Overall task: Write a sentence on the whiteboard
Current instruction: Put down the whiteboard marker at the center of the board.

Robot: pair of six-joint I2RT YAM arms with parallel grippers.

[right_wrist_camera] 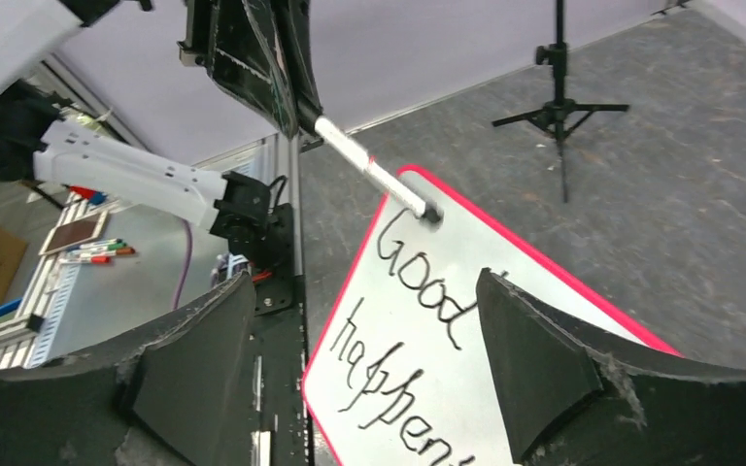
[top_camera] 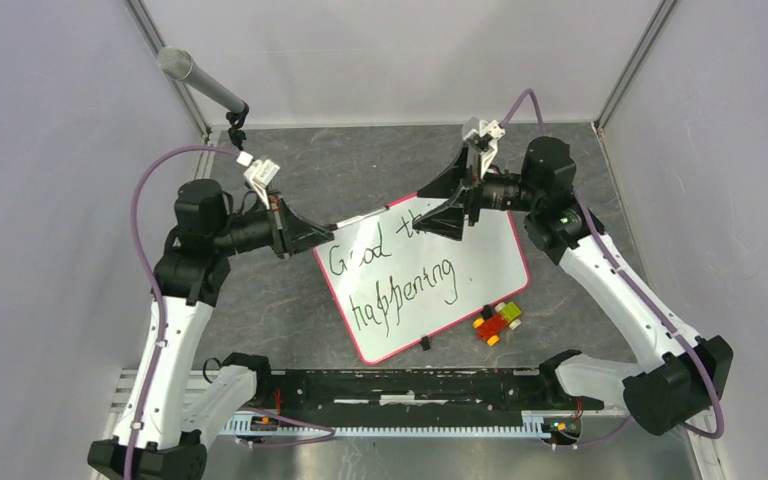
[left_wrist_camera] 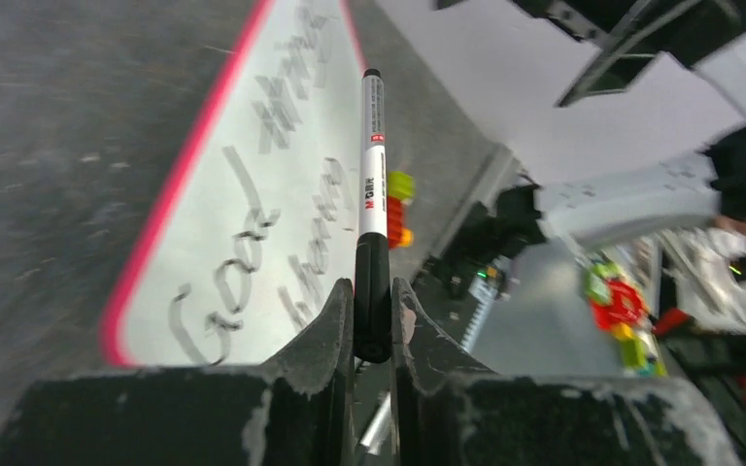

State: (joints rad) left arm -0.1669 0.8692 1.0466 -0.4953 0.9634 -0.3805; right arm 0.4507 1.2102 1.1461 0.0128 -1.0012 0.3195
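Closest in was the black and silver metal rail [top_camera: 400, 385] that both arm bases were bolted to. Just past it, on the dark grey mottled tabletop [top_camera: 360, 170], sat a clump of red, yellow and green toy bricks [top_camera: 498, 322], just beside the near right edge of the flat white whiteboard with the red-pink rim [top_camera: 485, 262]. The board lay flat mid-table, turned at an angle between the arms. The black cursive sentence [top_camera: 400, 285] showed "Good th" over "happening" (the rest of line one was hidden from above).

The left gripper [left_wrist_camera: 373, 296] was clamped tight on a white marker pen with black ends [left_wrist_camera: 372, 165], which stuck out over the board's far left edge. The right gripper [top_camera: 430, 208] hung over the board's far side, jaws spread wide, nothing in them.

Further back stood a grey microphone on a small black tripod [top_camera: 200, 80], then plain pale lilac-grey walls [top_camera: 380, 50].
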